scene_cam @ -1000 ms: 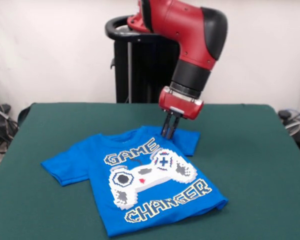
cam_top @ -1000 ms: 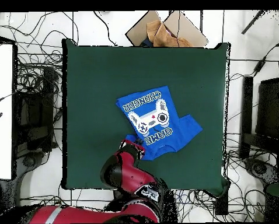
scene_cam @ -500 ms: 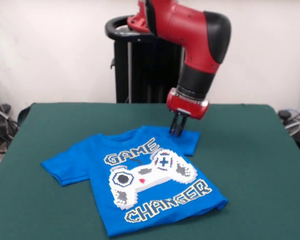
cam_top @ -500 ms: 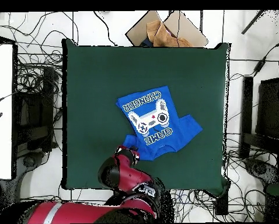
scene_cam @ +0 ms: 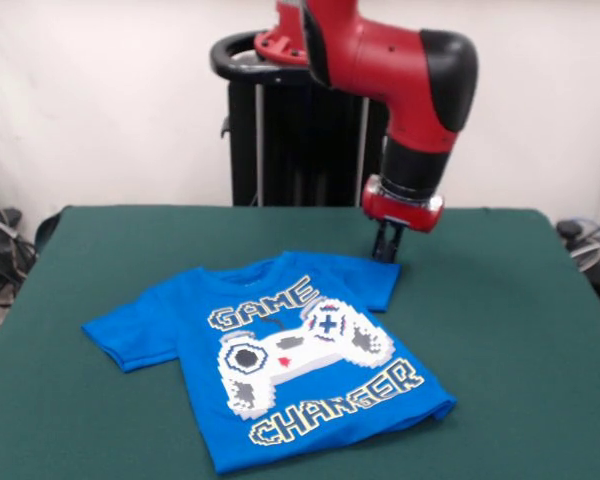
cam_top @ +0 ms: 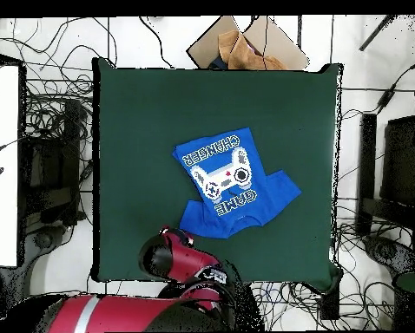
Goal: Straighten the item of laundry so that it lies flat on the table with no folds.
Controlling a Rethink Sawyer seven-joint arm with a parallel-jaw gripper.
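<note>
Table: and here is the table (scene_cam: 520,330), a wide dark green cloth surface, far broader than the shirt lying on it; in the overhead view (cam_top: 141,130) most of the green is bare.

Arm: the red and black arm (scene_cam: 400,60) comes down from above and hangs over the table beside the shirt's far right sleeve; from overhead, its red bulk (cam_top: 181,260) sits at the table edge nearest the shirt's collar end.

Shirt: the bright blue T-shirt (scene_cam: 180,310) lies print-up around the middle of the table, turned at an angle to the table edges. Both sleeves are out to the sides, the body is spread, the hem corners rest on the cloth. In the overhead view the shirt (cam_top: 272,186) shows one sleeve on each side of the body.

Print: a white-grey pixel controller (scene_cam: 300,350) sits on the chest, with "GAME" above it and "CHANGER" below it in yellow-outlined letters.

Gripper: the gripper (scene_cam: 385,250) points straight down just at the tip of the shirt's right-hand sleeve, its dark fingers drawn close together; whether cloth is pinched between them, I cannot tell.
</note>
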